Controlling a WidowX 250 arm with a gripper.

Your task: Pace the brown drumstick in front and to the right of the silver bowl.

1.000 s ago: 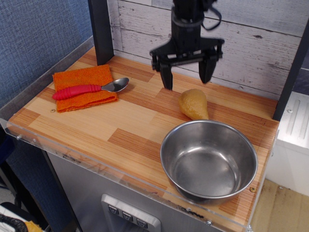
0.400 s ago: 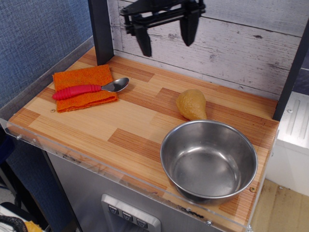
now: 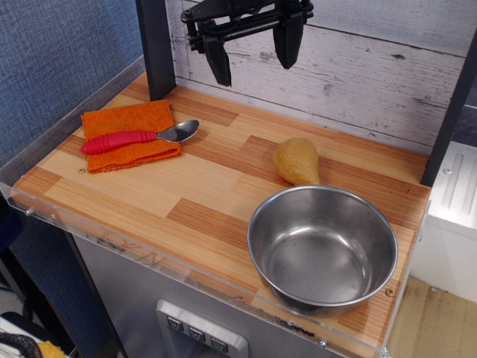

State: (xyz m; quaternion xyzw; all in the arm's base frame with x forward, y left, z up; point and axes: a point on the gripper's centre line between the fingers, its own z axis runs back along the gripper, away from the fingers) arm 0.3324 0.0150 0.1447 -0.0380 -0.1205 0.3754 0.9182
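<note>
The brown drumstick (image 3: 297,161) lies on the wooden tabletop just behind the silver bowl's far rim, bulbous end toward the back, its narrow end hidden by the rim. The silver bowl (image 3: 322,247) stands upright and empty at the front right of the table. My gripper (image 3: 253,60) hangs high at the top of the view, in front of the white plank wall, up and to the left of the drumstick and well apart from it. Its two dark fingers are spread wide with nothing between them.
An orange cloth (image 3: 130,134) lies at the left of the table with a red-handled spoon (image 3: 140,138) across it. A dark post (image 3: 156,48) stands at the back left. A clear plastic lip runs along the table's front edge (image 3: 149,257).
My gripper has risen from just above the drumstick to the top of the view and shifted left. The drumstick stays on the table behind the bowl.
</note>
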